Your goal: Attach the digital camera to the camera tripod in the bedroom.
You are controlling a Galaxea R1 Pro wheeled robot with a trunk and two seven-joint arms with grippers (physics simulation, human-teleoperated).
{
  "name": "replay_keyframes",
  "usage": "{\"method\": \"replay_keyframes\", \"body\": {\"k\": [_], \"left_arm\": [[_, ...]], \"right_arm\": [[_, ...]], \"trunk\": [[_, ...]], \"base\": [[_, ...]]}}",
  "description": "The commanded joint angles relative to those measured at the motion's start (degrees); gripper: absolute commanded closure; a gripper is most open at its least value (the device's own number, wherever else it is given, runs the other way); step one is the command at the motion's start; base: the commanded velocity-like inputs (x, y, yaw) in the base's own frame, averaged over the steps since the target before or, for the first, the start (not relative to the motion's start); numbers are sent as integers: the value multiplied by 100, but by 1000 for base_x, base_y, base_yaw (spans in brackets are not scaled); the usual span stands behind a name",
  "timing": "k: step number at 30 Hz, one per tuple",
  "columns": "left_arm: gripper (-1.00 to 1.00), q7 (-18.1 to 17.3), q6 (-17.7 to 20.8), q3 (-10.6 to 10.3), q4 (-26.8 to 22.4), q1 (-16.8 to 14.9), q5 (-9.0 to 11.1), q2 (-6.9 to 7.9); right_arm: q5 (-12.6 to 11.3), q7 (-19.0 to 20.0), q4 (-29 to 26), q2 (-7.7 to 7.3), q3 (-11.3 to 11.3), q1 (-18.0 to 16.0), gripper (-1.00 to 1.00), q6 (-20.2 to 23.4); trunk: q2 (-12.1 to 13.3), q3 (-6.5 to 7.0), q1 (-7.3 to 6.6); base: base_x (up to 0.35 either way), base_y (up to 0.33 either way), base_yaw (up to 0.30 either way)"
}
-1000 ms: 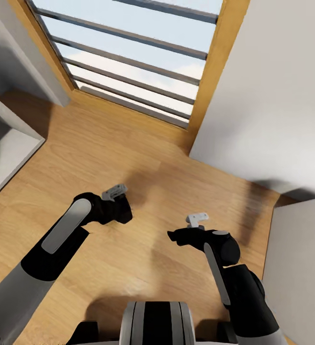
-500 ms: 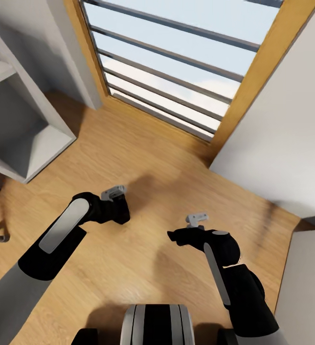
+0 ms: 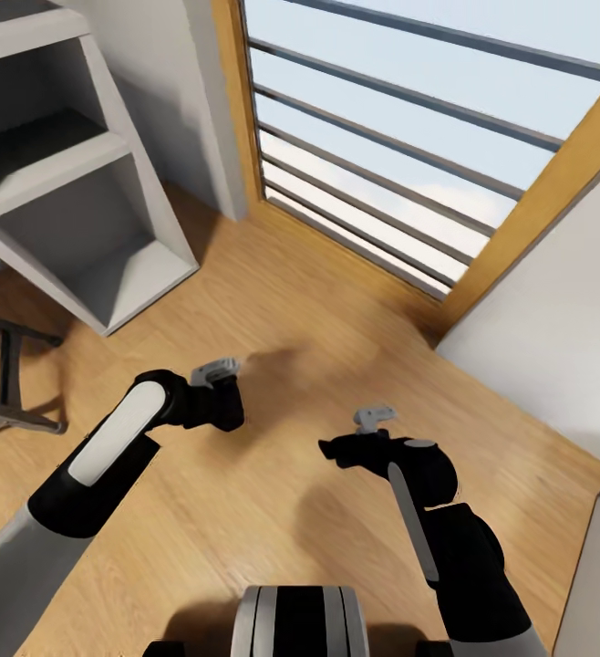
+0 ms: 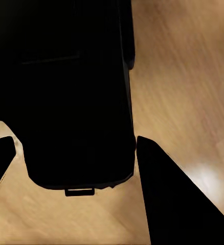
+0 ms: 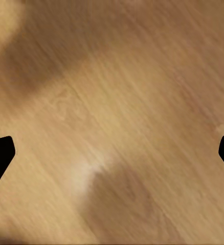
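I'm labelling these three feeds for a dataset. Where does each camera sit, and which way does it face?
Head view: on the robot's head, looking down over the wood floor, window and white shelf; both arms show, with the left gripper and right gripper.
Left wrist view: near the left gripper, facing the floor, with a black boxy object between its fingers.
Right wrist view: near the right gripper, facing the floor; fingertips at the edges.
Shared: all three show the plank floor.

A dark metal stand (image 3: 8, 383) is cut off by the head view's left edge
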Motion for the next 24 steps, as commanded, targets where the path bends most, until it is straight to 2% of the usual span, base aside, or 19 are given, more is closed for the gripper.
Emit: {"method": "replay_keyframes", "body": {"k": [1,2,3,4,5,6,9,10,12,13,14,15,17,18,21,24], "left_arm": [[100,-68,75,-3,-4,14,20,41],[100,-223,75,-1,-4,41,20,86],[100,-673,74,1,-4,110,18,205],[100,-673,74,1,-4,110,18,205],[100,-949,73,2,-4,153,17,277],[100,-1557,73,4,-4,238,0,468],[100,-2488,63,5,-4,346,-118,810],[100,-3101,49,12,-4,421,-240,1028],[100,-3697,45,46,-3,512,-351,1229],[100,-4248,45,99,2,615,-448,1412],[100,-4248,45,99,2,615,-448,1412],[100,-4761,47,193,9,721,-526,1587],[100,-5209,56,306,19,818,-583,1740],[100,-5573,62,404,33,911,-621,1868],[100,-6010,63,517,47,1059,-663,2054],[100,-6156,59,552,52,1112,-677,2123]], "right_arm": [[0,15,-5,3,-4,-2,-100,25],[0,15,-5,4,-4,-2,-100,25],[0,15,-5,5,-4,0,-100,25],[0,15,-5,5,-4,0,-100,25],[0,15,-5,6,-4,1,-100,25],[0,15,-5,6,-4,3,-100,25],[0,15,-5,7,-4,5,-100,25],[0,15,-5,7,-2,9,-100,25],[0,15,-5,7,0,13,-100,25],[0,15,-5,8,5,17,-100,25],[0,15,-5,8,5,17,-100,25],[0,15,-5,8,8,20,-100,25],[0,15,-5,8,10,23,-100,25],[0,15,-5,8,14,27,-100,25],[0,15,-5,8,19,35,-100,25],[0,15,-5,8,21,38,-100,25]], "trunk": [[0,19,-3],[1,41,-6],[3,63,-8],[4,86,-11],[5,108,-13],[7,130,-16],[11,196,-24],[12,219,-26],[15,263,-32],[16,285,-34],[17,307,-37],[19,329,-39],[21,374,-44],[23,396,-47],[27,462,-55],[31,526,-62]], "base": [[0,0,294],[0,0,294],[0,0,294],[0,0,294],[0,0,294],[0,0,294],[0,0,294],[0,0,294],[0,0,294],[0,0,294],[0,0,294],[0,0,294],[0,0,294],[0,0,294],[0,0,294],[0,0,294]]}}
